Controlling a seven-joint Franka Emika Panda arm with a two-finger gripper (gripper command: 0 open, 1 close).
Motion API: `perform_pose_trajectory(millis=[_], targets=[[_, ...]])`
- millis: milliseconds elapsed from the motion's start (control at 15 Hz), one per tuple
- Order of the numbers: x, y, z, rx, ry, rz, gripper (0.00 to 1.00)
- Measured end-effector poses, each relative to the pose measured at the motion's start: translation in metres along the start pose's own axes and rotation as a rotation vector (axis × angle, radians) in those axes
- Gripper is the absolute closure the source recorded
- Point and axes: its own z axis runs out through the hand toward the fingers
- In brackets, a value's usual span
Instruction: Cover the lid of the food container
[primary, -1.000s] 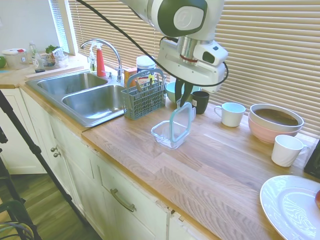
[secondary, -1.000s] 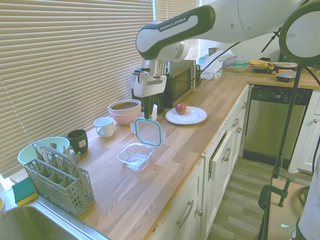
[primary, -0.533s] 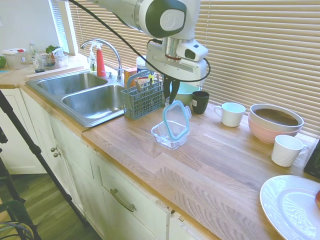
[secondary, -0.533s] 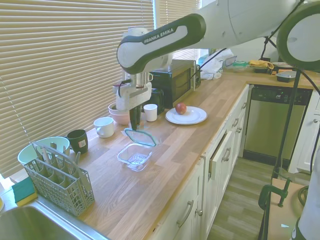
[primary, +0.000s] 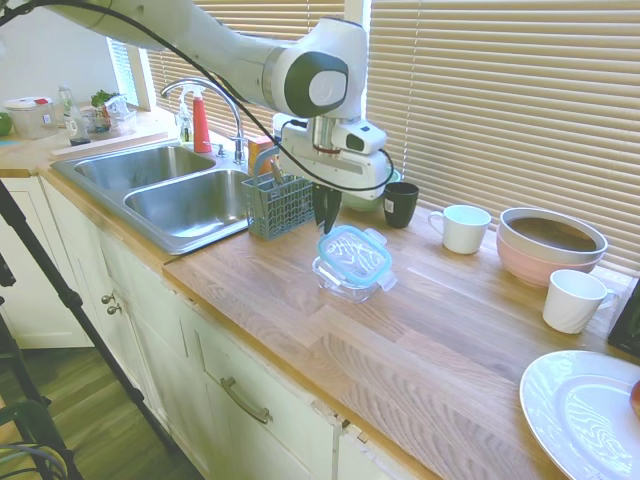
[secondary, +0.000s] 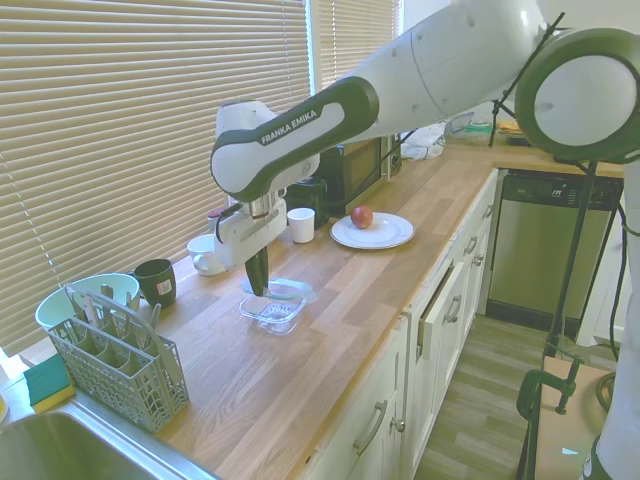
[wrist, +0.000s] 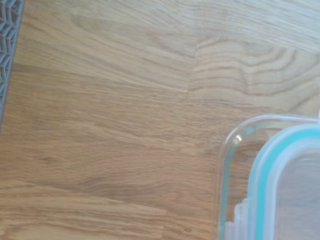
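Countertop (primary: 430, 350): carrying everything; front edge running nearest the first exterior camera.
Food container (primary: 345, 283): sitting on the wood a little behind that front edge, beside the sink end.
Lid (primary: 354, 252): lying nearly flat over the container, looking slightly skewed, one glass rim showing outside it in the wrist view.
Gripper (primary: 326, 222): hanging at the lid's back edge; fingers closed.
Progress: covering apparently near done; squaring and releasing probably remaining.
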Motion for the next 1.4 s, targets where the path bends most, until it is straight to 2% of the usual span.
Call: perform_pose_trajectory(millis=[600, 1133, 1400], targets=[[-0.006, -0.019, 0.032, -0.034, -0.001, 0.01, 1.0], [0.012, -0.007, 0.026, -0.038, 0.027, 0.035, 1.0], [0.021, -0.001, 0.031, -0.087, 0.05, 0.022, 1.0]])
